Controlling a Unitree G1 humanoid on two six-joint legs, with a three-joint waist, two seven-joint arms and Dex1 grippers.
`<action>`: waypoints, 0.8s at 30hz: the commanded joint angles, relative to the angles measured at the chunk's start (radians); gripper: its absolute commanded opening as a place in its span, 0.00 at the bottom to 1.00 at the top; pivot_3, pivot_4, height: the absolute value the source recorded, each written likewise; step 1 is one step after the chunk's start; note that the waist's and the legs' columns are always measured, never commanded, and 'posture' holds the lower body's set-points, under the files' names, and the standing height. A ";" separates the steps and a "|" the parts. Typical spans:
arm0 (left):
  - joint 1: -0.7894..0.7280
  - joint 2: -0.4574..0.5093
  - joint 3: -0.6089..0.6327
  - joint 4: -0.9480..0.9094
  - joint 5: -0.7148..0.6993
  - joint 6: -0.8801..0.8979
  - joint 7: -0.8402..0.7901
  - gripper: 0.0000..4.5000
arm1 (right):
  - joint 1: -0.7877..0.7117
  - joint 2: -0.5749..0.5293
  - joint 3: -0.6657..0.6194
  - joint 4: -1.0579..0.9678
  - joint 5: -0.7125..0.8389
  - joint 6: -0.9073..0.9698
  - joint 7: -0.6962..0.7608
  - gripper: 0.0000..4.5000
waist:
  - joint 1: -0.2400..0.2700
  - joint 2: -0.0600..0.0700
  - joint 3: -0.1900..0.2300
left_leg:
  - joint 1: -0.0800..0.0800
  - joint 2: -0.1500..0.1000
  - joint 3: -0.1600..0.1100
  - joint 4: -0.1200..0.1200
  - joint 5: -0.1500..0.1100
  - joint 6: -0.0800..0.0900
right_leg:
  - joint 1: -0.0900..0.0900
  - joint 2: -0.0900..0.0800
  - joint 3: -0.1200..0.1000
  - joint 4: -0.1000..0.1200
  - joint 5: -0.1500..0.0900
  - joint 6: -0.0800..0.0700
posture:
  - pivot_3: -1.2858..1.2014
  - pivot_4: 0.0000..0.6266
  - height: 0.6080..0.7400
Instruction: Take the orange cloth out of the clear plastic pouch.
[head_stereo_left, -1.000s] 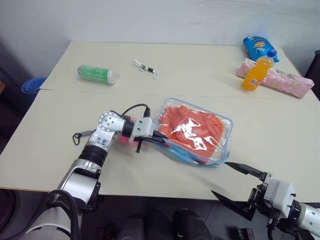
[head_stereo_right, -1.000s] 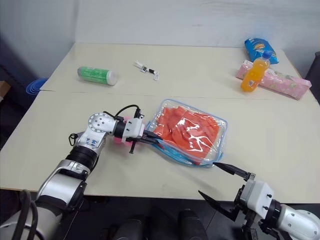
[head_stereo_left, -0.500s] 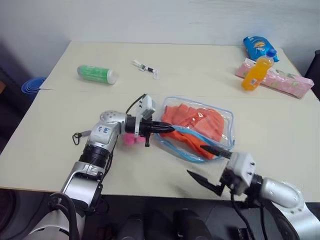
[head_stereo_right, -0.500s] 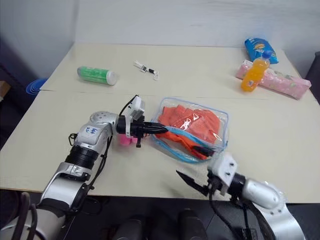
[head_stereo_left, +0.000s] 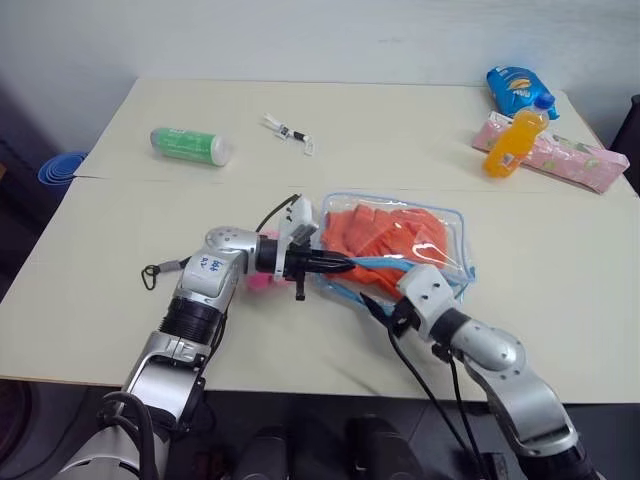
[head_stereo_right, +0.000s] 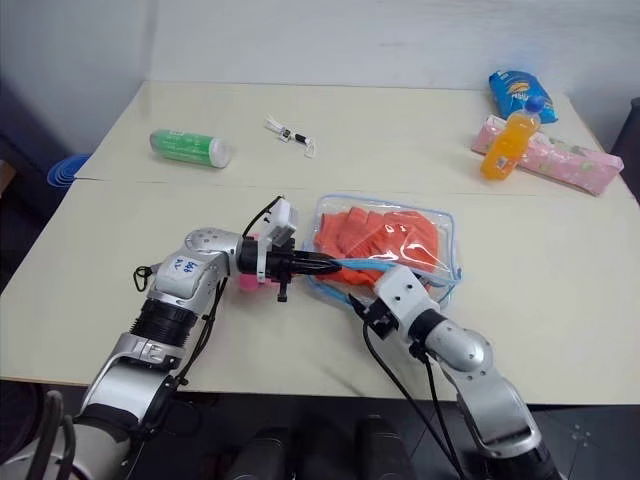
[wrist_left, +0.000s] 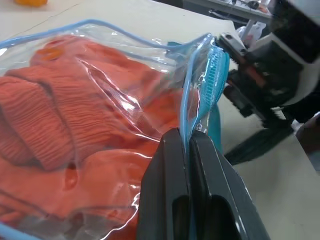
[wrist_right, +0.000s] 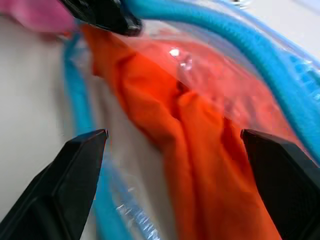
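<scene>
The clear plastic pouch (head_stereo_left: 445, 225) with light-blue zipper edging lies mid-table, and the orange cloth (head_stereo_left: 390, 232) is folded inside it. My left gripper (head_stereo_left: 338, 265) is shut on the pouch's blue zipper edge (wrist_left: 201, 85) and holds that side of the mouth up. My right gripper (wrist_right: 172, 135) is open at the pouch's mouth. One black finger (wrist_right: 75, 165) is near the lower zipper line, the other finger (wrist_right: 280, 165) is on the far side, and orange cloth (wrist_right: 200, 150) bulges between them. The right hand (head_stereo_left: 425, 300) sits at the pouch's near edge.
A green bottle (head_stereo_left: 190, 145) lies at the back left, with a small white clip item (head_stereo_left: 290, 132) beside it. An orange drink bottle (head_stereo_left: 508, 145), a pink patterned pack (head_stereo_left: 565, 158) and a blue packet (head_stereo_left: 515, 92) are at the back right. A pink object (head_stereo_left: 258, 280) lies under my left wrist.
My right arm moved in and down from the table's front right edge to the pouch's mouth. My left wrist rolled, tipping the pouch's zipper edge upward.
</scene>
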 joint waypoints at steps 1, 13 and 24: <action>0.007 0.002 0.003 -0.053 -0.024 0.010 0.000 0.01 | -0.041 -0.033 0.050 0.029 -0.145 -0.041 -0.043 1.00 | 0.000 0.000 0.000 | 0.000 0.000 0.000 0.000 0.000 0.000 | 0.000 0.000 0.000 0.000 0.000 0.000 | 0.52 0.24 1.00; 0.032 -0.009 0.000 -0.069 -0.014 -0.080 -0.004 0.01 | -0.135 0.055 0.082 0.232 -0.179 -0.022 -0.014 1.00 | -0.003 0.000 -0.001 | 0.002 0.000 0.001 0.000 0.001 -0.001 | 0.000 0.000 0.000 0.003 0.000 0.000 | 0.52 0.24 1.00; 0.087 0.000 -0.052 -0.076 0.011 -0.165 -0.022 0.15 | -0.118 0.064 0.051 0.216 -0.163 -0.020 0.015 1.00 | -0.003 0.000 -0.001 | 0.002 0.000 0.001 0.000 0.001 -0.001 | 0.000 0.000 0.001 0.004 0.000 0.000 | 0.52 0.24 1.00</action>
